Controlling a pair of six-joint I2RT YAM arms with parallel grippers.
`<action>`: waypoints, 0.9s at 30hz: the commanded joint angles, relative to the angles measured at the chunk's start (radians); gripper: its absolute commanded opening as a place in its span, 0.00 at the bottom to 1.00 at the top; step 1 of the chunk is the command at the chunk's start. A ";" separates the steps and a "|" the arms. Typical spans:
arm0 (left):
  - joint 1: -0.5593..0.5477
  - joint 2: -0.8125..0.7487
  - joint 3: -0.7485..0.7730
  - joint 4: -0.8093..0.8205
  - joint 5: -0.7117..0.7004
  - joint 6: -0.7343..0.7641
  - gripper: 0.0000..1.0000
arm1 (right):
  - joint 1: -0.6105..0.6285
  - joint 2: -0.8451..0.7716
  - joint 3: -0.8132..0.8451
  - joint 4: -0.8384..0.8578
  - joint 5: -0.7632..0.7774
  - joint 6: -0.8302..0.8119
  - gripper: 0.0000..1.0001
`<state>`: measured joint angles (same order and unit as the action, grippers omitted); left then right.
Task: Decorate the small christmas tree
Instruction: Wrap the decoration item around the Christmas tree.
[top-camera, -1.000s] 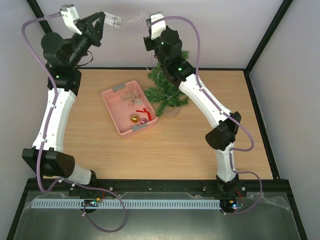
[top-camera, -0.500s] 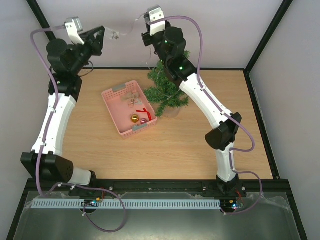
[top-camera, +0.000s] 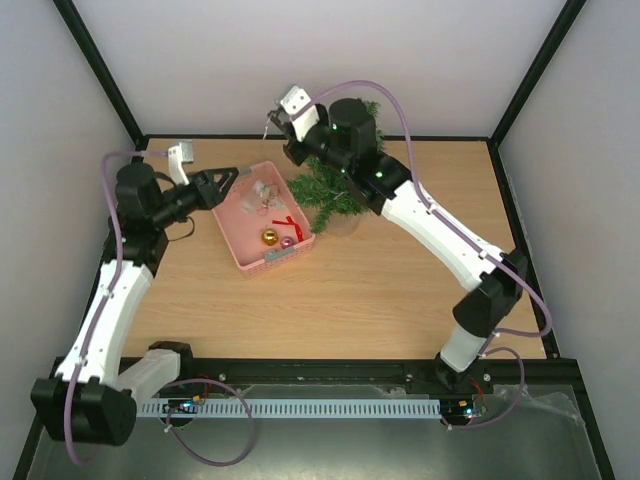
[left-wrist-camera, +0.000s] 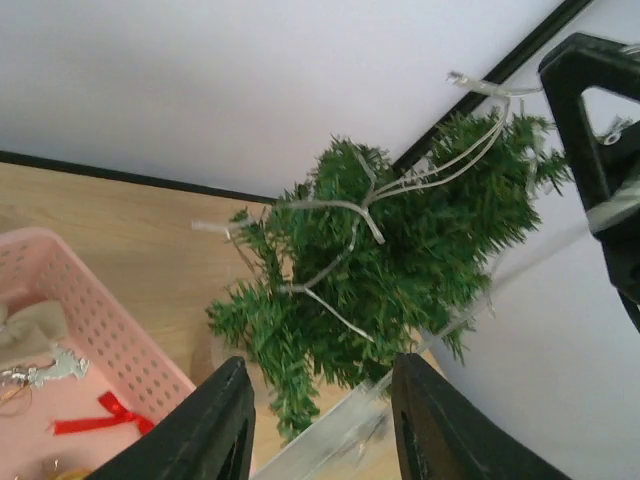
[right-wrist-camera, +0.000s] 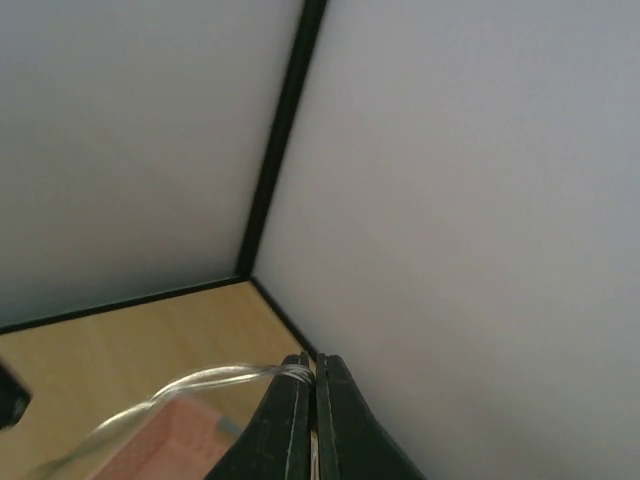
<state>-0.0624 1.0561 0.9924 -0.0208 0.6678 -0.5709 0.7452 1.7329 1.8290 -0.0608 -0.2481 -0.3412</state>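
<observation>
Hanging over the pink basket (top-camera: 222, 225), your left fingers (top-camera: 228, 177) are spread. Your right fingers (right-wrist-camera: 300, 400) pinch the pale string (right-wrist-camera: 200, 381). Tug too hard and the small christmas tree (top-camera: 335, 190), standing on the worktop (top-camera: 400, 290) beside the basket, could tip.

Robotics lab test cell by every sign, no home or shop: boxed in by plain white panels (top-camera: 300, 60) set in a black frame (top-camera: 97, 65), floored with a wooden table (top-camera: 380, 300), fitted with a left arm (top-camera: 110, 290) and a right arm (top-camera: 440, 235) bolted to a rail (top-camera: 320, 371) at the near edge, purple cables (top-camera: 365, 83) looping off them, slotted cable duct (top-camera: 300, 408) along the front
</observation>
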 joint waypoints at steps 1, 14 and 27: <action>-0.001 -0.138 -0.034 -0.111 0.016 0.020 0.42 | 0.016 -0.111 -0.105 -0.022 -0.135 -0.029 0.02; -0.001 -0.048 -0.142 0.062 0.101 -0.130 0.48 | 0.103 -0.360 -0.585 -0.021 -0.305 -0.117 0.02; -0.103 0.357 0.047 0.285 0.163 -0.208 0.50 | 0.118 -0.415 -0.759 0.001 -0.326 -0.174 0.02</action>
<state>-0.1127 1.3384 0.9512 0.1711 0.7933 -0.7635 0.8543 1.3361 1.0954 -0.0845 -0.5701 -0.4873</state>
